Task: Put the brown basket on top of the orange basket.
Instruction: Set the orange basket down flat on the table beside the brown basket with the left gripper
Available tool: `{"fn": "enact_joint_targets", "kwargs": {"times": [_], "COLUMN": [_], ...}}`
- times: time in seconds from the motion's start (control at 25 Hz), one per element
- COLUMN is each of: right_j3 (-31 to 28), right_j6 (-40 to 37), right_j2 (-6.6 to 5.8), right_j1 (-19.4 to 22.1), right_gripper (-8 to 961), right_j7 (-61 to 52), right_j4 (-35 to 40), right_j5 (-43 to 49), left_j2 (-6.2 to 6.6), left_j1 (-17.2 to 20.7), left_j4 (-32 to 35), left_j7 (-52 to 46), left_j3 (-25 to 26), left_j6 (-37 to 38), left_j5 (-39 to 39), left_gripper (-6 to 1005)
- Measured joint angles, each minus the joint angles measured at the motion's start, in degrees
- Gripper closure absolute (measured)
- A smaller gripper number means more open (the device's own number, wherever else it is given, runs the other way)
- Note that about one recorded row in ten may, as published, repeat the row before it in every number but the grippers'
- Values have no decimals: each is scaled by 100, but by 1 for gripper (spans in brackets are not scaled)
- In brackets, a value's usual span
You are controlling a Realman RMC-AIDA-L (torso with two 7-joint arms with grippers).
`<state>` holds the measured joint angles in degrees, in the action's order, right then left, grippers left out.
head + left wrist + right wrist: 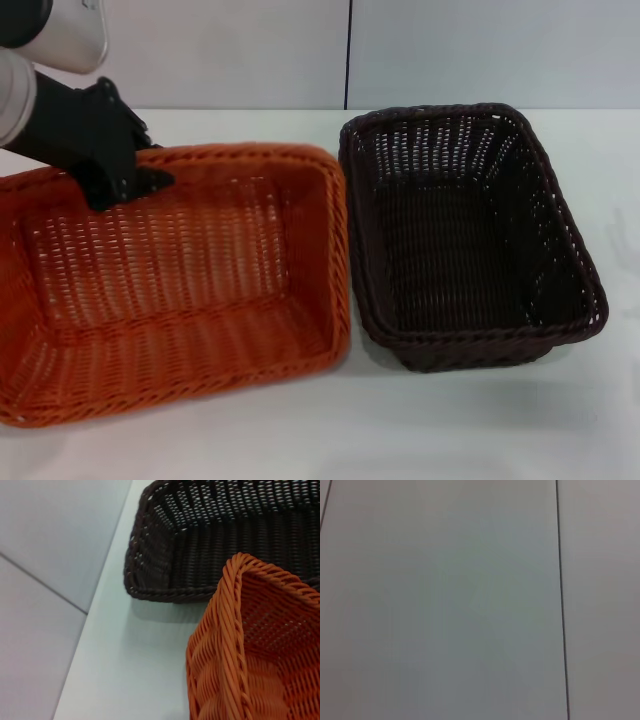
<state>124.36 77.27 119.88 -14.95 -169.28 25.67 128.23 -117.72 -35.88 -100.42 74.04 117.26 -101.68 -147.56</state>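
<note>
The orange basket [180,290] is at the left, tilted, with its far rim raised. My left gripper [130,183] straddles that far rim near its middle and is shut on it. The brown basket [465,235] stands flat on the white table at the right, beside the orange basket, and their rims nearly touch. The left wrist view shows a corner of the orange basket [260,650] close up, with the brown basket [210,545] beyond it. My right gripper is out of view, and its wrist view shows only wall panels.
The white table [400,430] runs along the front and to the right of the brown basket. A grey panelled wall [300,50] stands right behind the table's far edge.
</note>
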Motion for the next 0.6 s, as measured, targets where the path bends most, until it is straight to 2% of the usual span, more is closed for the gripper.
{"fn": "enact_joint_targets", "kwargs": {"times": [0.2, 0.4, 0.6], "right_j3": [1, 0, 0], "right_j6": [-2, -6, -6], "right_j2": [0, 0, 0], "right_j1": [4, 2, 0], "right_gripper": [203, 203, 202], "right_j7": [0, 0, 0], "right_j4": [-7, -14, -33], "right_j5": [0, 0, 0], "left_j2": [1, 22, 36], "left_j1": [-186, -534, -762], "left_j4": [421, 1535, 2371], "left_j7": [239, 599, 818], "left_j3": [-2, 38, 3], "left_j6": [0, 368, 933], "left_j5": [171, 130, 40], "left_gripper": [822, 821, 819]}}
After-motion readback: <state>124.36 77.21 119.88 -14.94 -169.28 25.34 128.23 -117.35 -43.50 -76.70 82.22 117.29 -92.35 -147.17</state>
